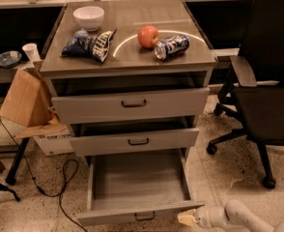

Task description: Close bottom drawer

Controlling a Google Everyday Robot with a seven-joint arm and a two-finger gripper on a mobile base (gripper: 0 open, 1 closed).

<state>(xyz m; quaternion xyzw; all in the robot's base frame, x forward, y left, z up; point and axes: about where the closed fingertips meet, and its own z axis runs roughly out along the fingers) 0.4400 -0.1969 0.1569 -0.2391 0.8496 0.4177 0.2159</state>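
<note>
The grey cabinet's bottom drawer [137,217] is pulled far out, its plain grey tray bare inside. Its low flat front with a small dark bar handle [144,217] is near the lower edge of the camera view. My gripper [186,219], pale-tipped on a white arm, comes in from the lower right and sits right at the right end of the drawer front. The middle drawer [134,141] and the taller top drawer [130,104] each stand slightly out.
On the cabinet top are a white bowl [89,17], a chip bag [90,44], an apple [148,36] and a tipped can [171,46]. A black office chair [265,91] stands right. A cardboard box [28,105] and floor cables [55,187] are left.
</note>
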